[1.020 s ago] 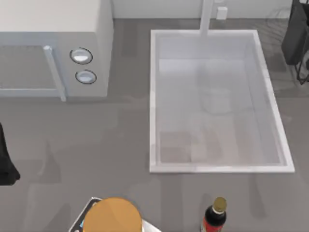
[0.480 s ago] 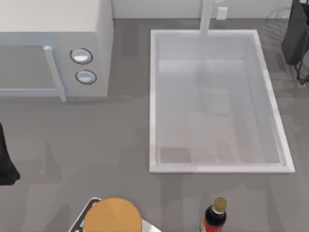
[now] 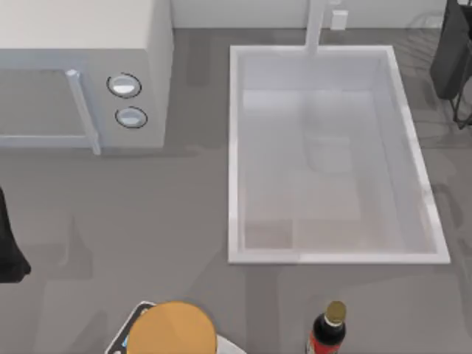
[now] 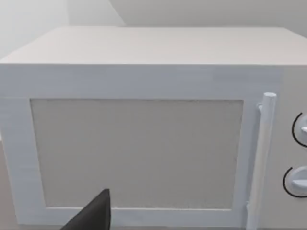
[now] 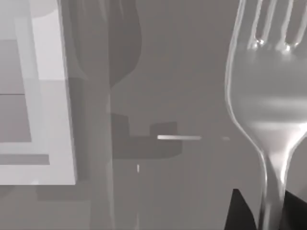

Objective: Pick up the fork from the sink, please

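The right arm is out of the top view, beside the sink [image 3: 234, 147]. In the right wrist view, the right gripper [image 5: 261, 211] is clamping the fork [image 5: 268, 105] by its handle, dark fingers [image 5: 240, 213] pressing on either side of the narrow stem. The fork is hanging close before that camera, tines pointing toward 12 o'clock, over grey counter, with the sink's white rim [image 5: 67, 120] lying toward 9 o'clock from it. The fork is looking slim and mirror-bright, its neck flaring into a broad shoulder below short tines.

The left arm is sitting parked at the top view's 9 o'clock edge; I cannot tell how its gripper is set. Its wrist view is facing the white microwave [image 4: 144, 143], door, handle and two knobs.

The top view is giving what the wrist views lack: the whole basin, a dark bottle [image 3: 327, 332] at 6 o'clock and an orange round object [image 3: 173, 328] at 7 o'clock
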